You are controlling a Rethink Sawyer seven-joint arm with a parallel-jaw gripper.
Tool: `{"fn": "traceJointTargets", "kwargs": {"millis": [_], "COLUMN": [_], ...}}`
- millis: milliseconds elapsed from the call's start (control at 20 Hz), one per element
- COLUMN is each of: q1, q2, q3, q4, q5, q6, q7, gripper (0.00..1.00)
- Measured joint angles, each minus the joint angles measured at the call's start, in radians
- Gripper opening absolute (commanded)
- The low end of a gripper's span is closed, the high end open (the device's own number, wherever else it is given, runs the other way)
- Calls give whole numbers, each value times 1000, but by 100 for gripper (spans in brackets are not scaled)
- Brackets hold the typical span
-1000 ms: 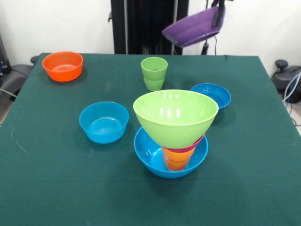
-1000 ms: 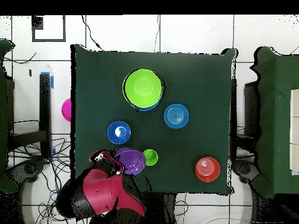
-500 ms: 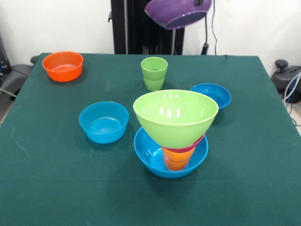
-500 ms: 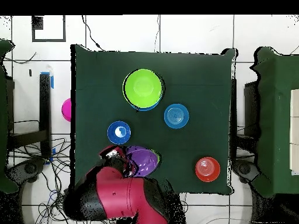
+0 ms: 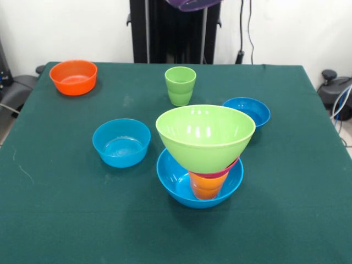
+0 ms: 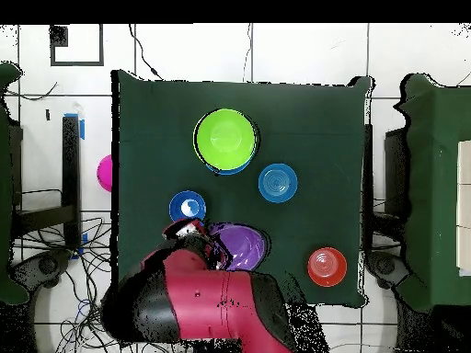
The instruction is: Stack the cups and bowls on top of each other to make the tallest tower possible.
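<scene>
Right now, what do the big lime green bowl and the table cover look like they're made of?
The lime green bowl looks like glossy moulded plastic: bright highlights sit on its smooth inner wall. The table cover looks like matte dark green cloth, showing no shine and faint scuffs, though the fabric type is unclear.

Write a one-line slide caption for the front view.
Lime bowl tops a tower in the large blue bowl; green cup waits behind.

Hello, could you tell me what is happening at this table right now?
The robot arm is carrying a purple bowl high above the table's far edge. A tower already stands: big blue bowl, orange cup, red bowl, lime green bowl on top. A green cup, two small blue bowls and an orange bowl are loose.
</scene>
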Motion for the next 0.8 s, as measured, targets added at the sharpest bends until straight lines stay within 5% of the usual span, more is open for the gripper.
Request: {"fn": "traceJointTargets", "kwargs": {"millis": [300,800], "q1": [-68,-156], "q2": [-13,6], "q3": [84,171], "q4": [-92,-188], "q5": [1,1], "q6": [75,75], "q7": [-108,-142], "gripper": [0,0]}}
